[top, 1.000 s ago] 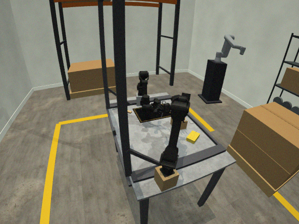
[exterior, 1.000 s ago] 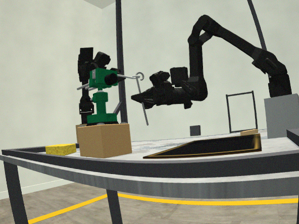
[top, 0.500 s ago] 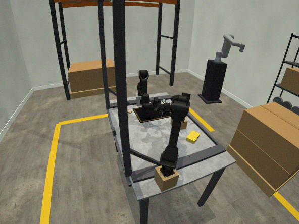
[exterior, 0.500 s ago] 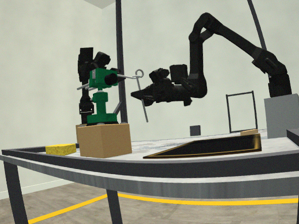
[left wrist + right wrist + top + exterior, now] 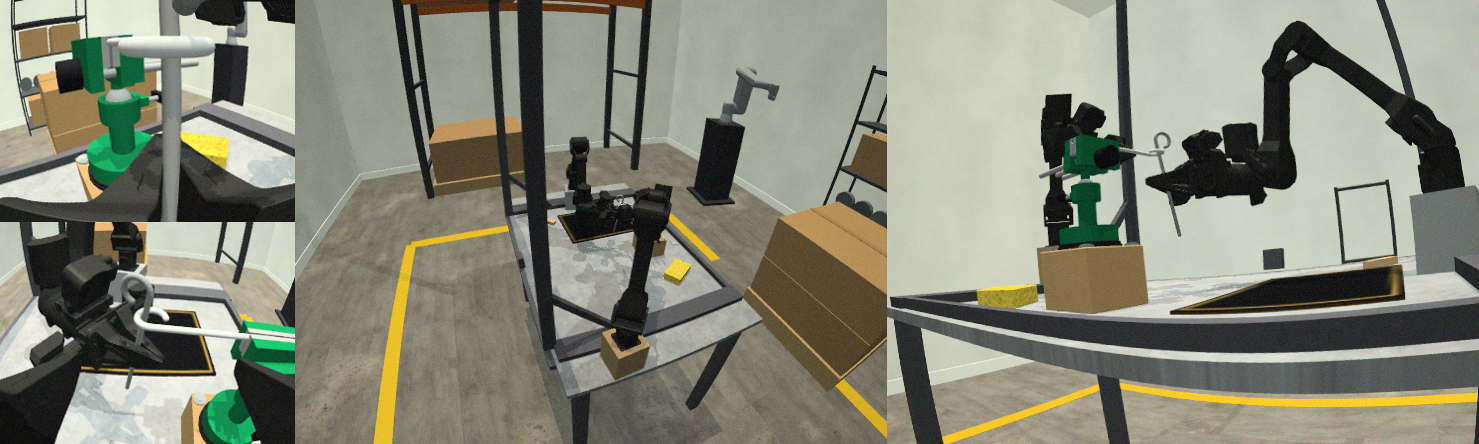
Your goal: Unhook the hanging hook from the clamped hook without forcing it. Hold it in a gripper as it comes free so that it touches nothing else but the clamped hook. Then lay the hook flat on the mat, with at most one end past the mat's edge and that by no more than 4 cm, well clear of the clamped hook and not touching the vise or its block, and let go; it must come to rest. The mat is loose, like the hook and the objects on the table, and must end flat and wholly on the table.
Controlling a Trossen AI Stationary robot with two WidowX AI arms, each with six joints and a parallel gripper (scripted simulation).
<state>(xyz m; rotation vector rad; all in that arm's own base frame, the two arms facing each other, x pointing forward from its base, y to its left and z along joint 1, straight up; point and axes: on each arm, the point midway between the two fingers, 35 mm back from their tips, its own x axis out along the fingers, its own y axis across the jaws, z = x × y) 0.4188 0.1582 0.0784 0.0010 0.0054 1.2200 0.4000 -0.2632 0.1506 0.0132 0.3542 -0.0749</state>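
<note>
The loose metal hook [image 5: 1168,192] hangs upright in the air, its curled top [image 5: 1161,140] at the tip of the clamped hook [image 5: 1139,151]. The clamped hook sticks out level from the green vise [image 5: 1087,195] on its cardboard block [image 5: 1093,277]. My left gripper [image 5: 1166,185] is shut on the loose hook's shaft, seen upright between the fingers in the left wrist view [image 5: 170,162]. In the right wrist view the loose hook's curl [image 5: 135,289] sits at the clamped hook's bend [image 5: 147,320]; I cannot tell whether they touch. My right gripper [image 5: 1087,120] is open behind the vise. The black mat [image 5: 1302,292] lies flat below.
A yellow sponge [image 5: 1007,295] lies by the block near the table's edge. A small tan block [image 5: 1379,261] lies beyond the mat's far corner. A dark frame post [image 5: 1126,120] rises behind the vise. The left arm's grey pedestal [image 5: 1442,227] stands at the table's end.
</note>
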